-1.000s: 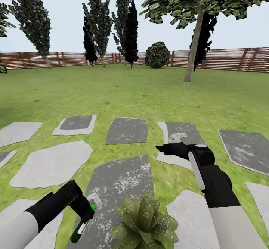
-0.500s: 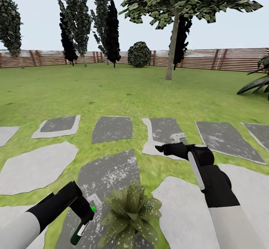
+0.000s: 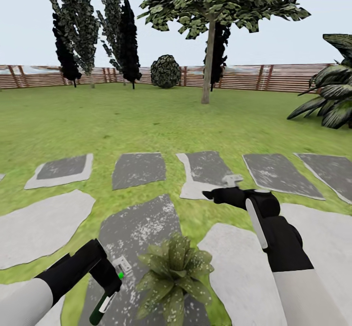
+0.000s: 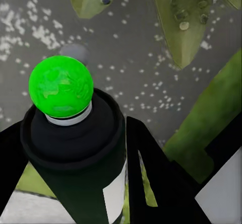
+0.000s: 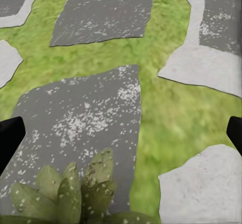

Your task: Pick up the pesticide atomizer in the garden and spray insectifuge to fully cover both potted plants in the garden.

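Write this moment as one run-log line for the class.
left end effector: holding pesticide atomizer | right end effector: open, empty | speckled potted plant: beside atomizer, on grey paving

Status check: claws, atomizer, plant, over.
Left claw shut on atomizer, beside the speckled plant. Right claw open, empty, above the paving. Nothing between nozzle and leaves.

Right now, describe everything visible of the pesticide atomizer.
The pesticide atomizer is a slim dark bottle with a white label band and a rounded bright green top above a pale collar, clear in the left wrist view. It looks like glossy plastic. The left gripper is shut on it, holding it tilted over a grey paving stone, just beside the speckled potted plant, not touching its leaves.
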Controlling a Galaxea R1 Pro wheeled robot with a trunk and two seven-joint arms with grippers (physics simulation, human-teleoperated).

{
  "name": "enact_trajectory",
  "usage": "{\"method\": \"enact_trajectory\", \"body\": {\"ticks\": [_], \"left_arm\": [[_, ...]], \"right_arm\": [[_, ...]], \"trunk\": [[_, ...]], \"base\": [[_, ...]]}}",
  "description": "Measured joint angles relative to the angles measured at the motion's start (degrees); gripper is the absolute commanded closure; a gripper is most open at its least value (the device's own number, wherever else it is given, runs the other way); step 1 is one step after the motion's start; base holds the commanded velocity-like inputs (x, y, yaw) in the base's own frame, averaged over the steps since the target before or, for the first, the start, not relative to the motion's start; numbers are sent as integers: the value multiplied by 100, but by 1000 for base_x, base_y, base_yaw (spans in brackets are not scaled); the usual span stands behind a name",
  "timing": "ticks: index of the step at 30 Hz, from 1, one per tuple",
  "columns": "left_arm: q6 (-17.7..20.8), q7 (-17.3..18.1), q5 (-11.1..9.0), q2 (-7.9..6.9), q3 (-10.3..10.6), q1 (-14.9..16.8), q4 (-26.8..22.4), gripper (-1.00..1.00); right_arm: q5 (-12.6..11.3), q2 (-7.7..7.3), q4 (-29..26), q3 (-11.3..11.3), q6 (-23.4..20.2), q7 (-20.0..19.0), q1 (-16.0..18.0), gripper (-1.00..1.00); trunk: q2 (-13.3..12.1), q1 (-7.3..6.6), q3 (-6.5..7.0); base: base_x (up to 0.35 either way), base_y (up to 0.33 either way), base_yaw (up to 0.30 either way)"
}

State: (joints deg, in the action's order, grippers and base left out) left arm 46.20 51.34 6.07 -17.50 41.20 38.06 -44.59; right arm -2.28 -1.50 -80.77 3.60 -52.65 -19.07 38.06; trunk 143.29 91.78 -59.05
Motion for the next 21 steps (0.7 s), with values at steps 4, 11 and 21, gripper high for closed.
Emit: {"method": "enact_trajectory", "body": {"ticks": [4, 11, 21], "left_arm": [[-14, 28, -25, 1, -14, 0, -4, 100], [-401, 120, -92, 280, -245, -1, 7, 100], [1, -601, -34, 616, -1086, 442, 197, 100]], "right_arm": [[0, 0, 0, 3, -1, 0, 0, -100], [1, 0, 0, 9, 11, 5, 0, -100], [-1, 0, -9, 0, 45, 0, 0, -100]], "trunk": [[0, 0, 0], [0, 0, 0], [0, 0, 1]], "base": [[0, 339, -288], [40, 249, -239], [2, 3, -4]]}}
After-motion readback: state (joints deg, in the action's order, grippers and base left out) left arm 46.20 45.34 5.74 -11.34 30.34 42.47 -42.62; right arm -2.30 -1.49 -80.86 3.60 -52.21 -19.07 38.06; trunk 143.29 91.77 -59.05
